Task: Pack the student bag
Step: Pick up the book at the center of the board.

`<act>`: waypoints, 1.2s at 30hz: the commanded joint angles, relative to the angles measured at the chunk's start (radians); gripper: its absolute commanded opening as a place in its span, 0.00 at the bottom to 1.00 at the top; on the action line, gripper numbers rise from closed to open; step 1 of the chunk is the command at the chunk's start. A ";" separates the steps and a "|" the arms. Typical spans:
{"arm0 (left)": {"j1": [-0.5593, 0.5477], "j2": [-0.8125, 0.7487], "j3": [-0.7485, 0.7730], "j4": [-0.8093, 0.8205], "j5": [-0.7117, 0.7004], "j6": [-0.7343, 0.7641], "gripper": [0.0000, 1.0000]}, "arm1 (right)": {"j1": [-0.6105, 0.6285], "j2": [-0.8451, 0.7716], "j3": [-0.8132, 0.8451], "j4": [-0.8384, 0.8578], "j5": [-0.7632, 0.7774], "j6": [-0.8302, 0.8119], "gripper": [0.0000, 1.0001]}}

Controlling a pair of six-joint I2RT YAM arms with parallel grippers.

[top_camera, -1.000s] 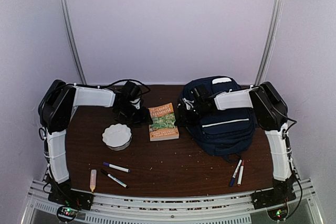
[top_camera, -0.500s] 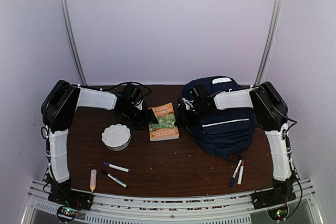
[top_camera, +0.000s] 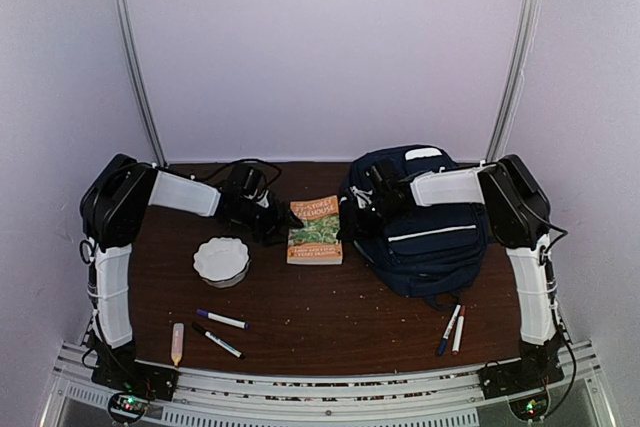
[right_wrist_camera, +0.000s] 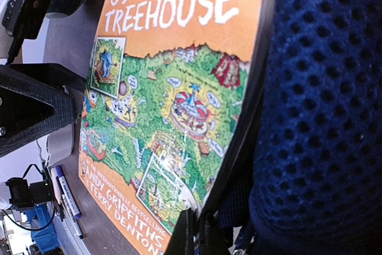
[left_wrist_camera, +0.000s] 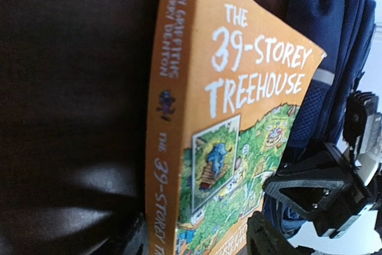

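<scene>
Bench [top_camera: 330,317], dark brown, w/ two arms reaching in from its near corners.

The student bag [top_camera: 440,247], navy w/ a thin white stripe, lies at far right and is the biggest item on the bench. R hand [top_camera: 358,215] sits at the bag's left edge. The R wrist view shows its fingers close together beside the blue mesh fabric there.

A book [top_camera: 315,232], orange-and-green "The 39-Storey Treehouse", lies just left of the bag, btwn the two hands. L hand [top_camera: 276,224] is at the book's left side and pinches it. In the L wrist view its dark fingers [left_wrist_camera: 262,240] flank the spine and front cover.

A white bowl [top_camera: 221,260] w/ scalloped rim stands left of centre, just near of the L hand and apart from the book.

Two markers [top_camera: 221,319] lie side by side at near left. Two more pens [top_camera: 453,329] lie together at near right, just near of the bag. A small pale-pink stick [top_camera: 177,343] lies at the near-left corner; can't tell what it is.
</scene>
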 commanded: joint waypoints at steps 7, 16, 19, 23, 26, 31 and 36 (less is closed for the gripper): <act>-0.087 -0.011 -0.021 0.592 0.240 -0.243 0.51 | 0.011 0.109 -0.071 -0.190 0.065 -0.011 0.00; -0.090 0.054 -0.006 0.331 0.249 -0.203 0.57 | 0.012 0.112 -0.071 -0.180 0.051 -0.008 0.00; -0.091 0.058 0.015 0.251 0.245 -0.182 0.57 | 0.013 0.113 -0.071 -0.177 0.050 -0.005 0.00; -0.090 0.059 0.021 0.251 0.246 -0.181 0.54 | 0.013 0.114 -0.071 -0.174 0.047 -0.002 0.00; -0.089 0.052 0.020 0.242 0.238 -0.147 0.49 | 0.013 0.112 -0.075 -0.170 0.044 0.001 0.00; -0.088 0.017 0.005 0.233 0.215 -0.102 0.39 | 0.012 0.099 -0.096 -0.141 0.017 0.013 0.07; -0.073 -0.055 -0.020 0.204 0.199 0.015 0.29 | 0.006 -0.025 -0.084 -0.119 -0.048 -0.020 0.32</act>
